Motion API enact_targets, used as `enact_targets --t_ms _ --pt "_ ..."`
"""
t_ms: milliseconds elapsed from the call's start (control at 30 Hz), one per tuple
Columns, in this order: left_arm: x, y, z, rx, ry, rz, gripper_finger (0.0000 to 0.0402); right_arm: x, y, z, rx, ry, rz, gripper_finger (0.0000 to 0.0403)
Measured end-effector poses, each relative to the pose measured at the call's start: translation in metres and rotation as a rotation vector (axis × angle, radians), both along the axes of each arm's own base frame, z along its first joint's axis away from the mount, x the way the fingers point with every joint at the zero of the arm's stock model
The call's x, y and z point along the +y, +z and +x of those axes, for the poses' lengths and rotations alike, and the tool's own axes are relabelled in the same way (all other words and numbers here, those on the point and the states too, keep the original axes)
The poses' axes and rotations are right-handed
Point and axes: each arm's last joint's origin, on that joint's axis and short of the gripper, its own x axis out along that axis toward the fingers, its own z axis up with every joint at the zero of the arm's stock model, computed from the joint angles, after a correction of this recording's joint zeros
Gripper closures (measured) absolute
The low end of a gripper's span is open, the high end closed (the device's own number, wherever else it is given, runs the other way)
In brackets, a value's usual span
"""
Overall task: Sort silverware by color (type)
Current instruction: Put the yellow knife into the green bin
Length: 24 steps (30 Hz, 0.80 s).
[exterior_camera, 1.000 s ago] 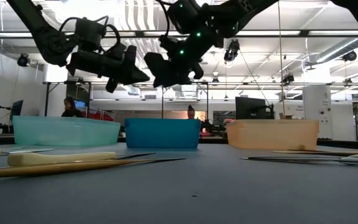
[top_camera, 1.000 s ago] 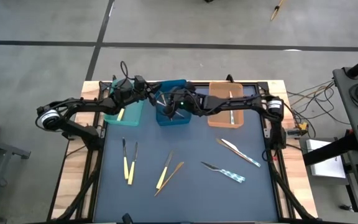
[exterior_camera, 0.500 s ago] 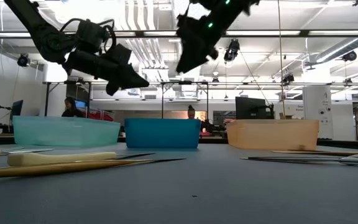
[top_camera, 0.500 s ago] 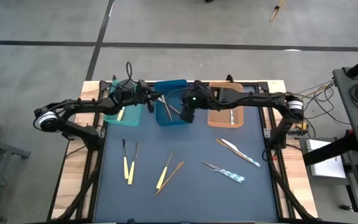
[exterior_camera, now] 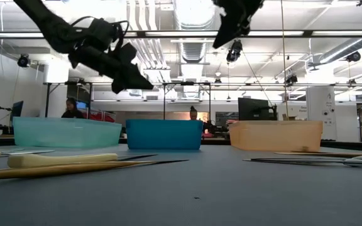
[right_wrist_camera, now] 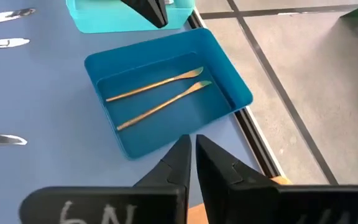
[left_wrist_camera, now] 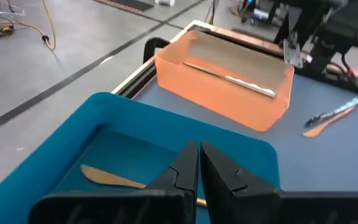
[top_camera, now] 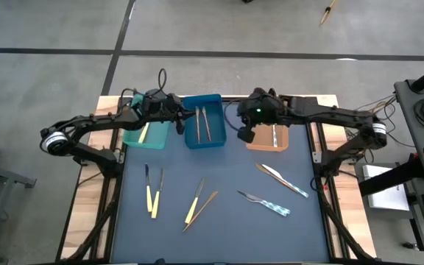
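Right hand (top_camera: 244, 135) clenched, nothing in it, raised betw. blue tray (top_camera: 204, 130) and orange tray (top_camera: 266, 138). Left hand (top_camera: 179, 120) also clenched, empty, raised over near edge of blue tray, teal tray (top_camera: 147, 133) just behind it.

Right wrist view only: 2 tan-brown wooden pieces (right_wrist_camera: 160, 94) lying side by side in blue tray, just ahead of right hand's fingertips (right_wrist_camera: 180, 155). Left wrist view only: 1 silver piece (left_wrist_camera: 232, 78) along orange tray's floor, well ahead of left hand's tips; 1 wooden piece seen in blue tray below them. High view only: 1 cream-yellow piece (top_camera: 143, 133) in teal tray, beside left hand.

On worktop (top_camera: 227, 228), well apart from both hands, per high view: 2 cream-handled (top_camera: 152, 195) side by side, 1 more cream (top_camera: 194, 202) next to 1 wooden (top_camera: 203, 208), 2 pale pieces (top_camera: 280, 177) overlapping, 1 pale blue-handled knife (top_camera: 267, 202). Total 7 loose. Trays: 3.

Low view: both hands high above tray rims; tray contents hidden by walls; 2 people far behind.
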Motion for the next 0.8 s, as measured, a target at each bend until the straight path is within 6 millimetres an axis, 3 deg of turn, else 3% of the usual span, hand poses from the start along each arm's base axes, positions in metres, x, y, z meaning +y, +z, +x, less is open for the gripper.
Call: enact_targets --t_ms 200,400,800 --pt "0.000 0.014 0.007 0.027 -0.018 0.005 0.0401 0.006 0.003 -0.026 -0.032 -0.026 0.023 0.0394" --pt "-0.011 0.018 0.017 0.010 -0.052 -0.027 0.0401 0.012 -0.006 -0.050 -0.058 -0.094 0.093 0.0394" --pt "-0.070 0.024 0.030 0.062 -0.129 -0.105 0.0401 0.031 -0.038 -0.062 -0.008 -0.118 0.250 0.0394"
